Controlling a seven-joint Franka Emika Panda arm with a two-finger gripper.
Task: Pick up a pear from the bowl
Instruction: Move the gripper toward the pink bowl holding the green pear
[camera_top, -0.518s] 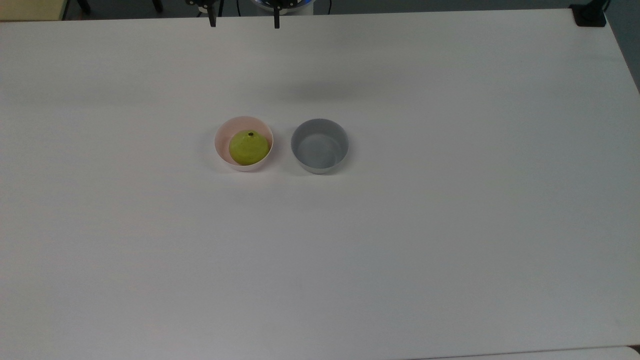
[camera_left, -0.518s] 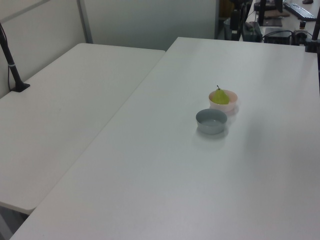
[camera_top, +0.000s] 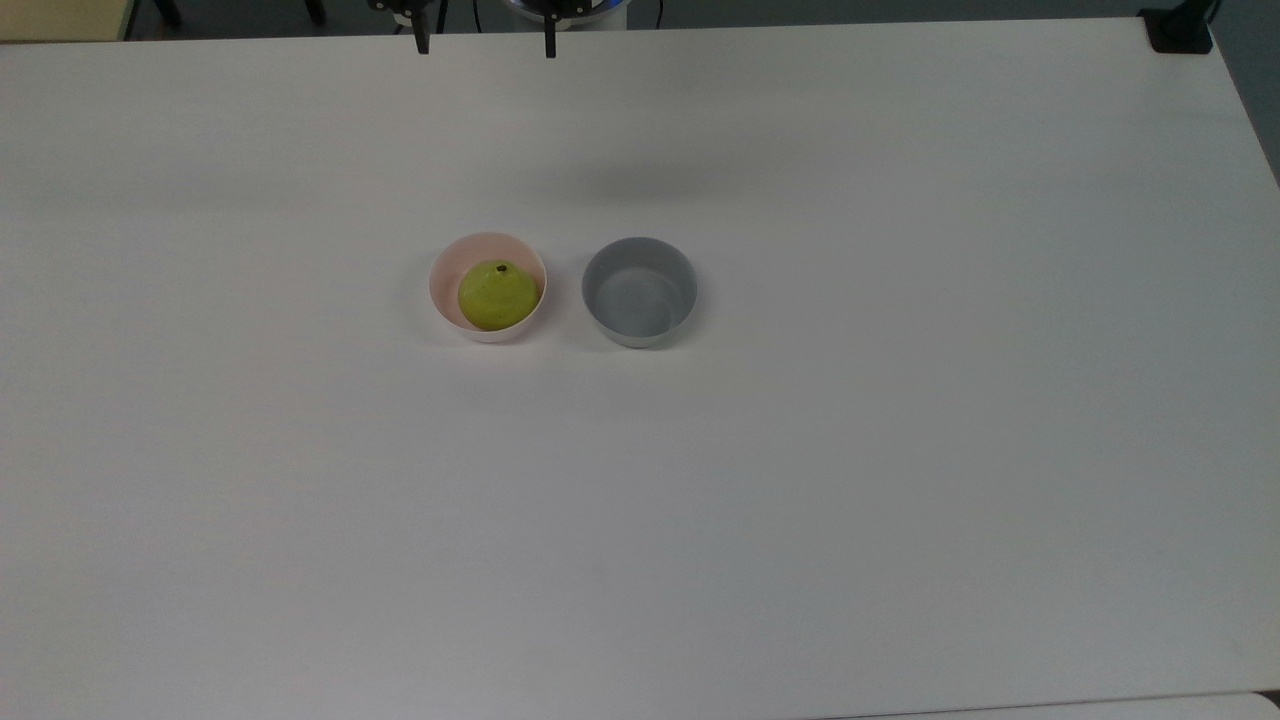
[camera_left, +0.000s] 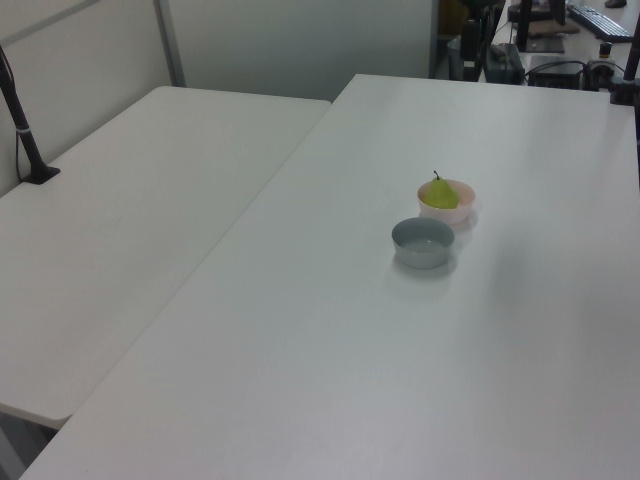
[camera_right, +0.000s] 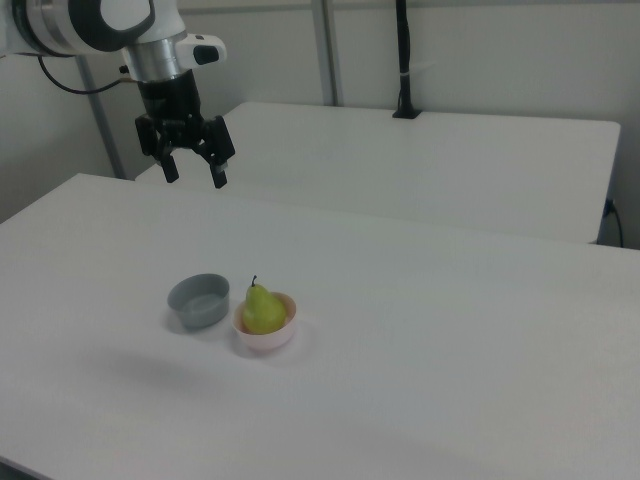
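Observation:
A yellow-green pear (camera_top: 497, 294) (camera_left: 442, 194) (camera_right: 263, 308) with a dark stem stands upright in the pale pink bowl (camera_top: 445, 272) (camera_left: 463, 210) (camera_right: 266, 338) near the middle of the white table. My gripper (camera_top: 487, 44) (camera_right: 196, 176) hangs open and holds nothing, high above the table. In the top view its two dark fingertips (camera_top: 425, 42) peek in at the upper edge, well beyond the bowl. In the right view it is up and to the left of the bowls.
A grey bowl (camera_top: 639, 292) (camera_left: 422, 243) (camera_right: 198, 300) with nothing in it stands right beside the pink one. A second white table (camera_left: 120, 220) adjoins. A dark post on a clamp (camera_right: 404, 60) stands on that table, another clamp (camera_top: 1178, 30) at a corner.

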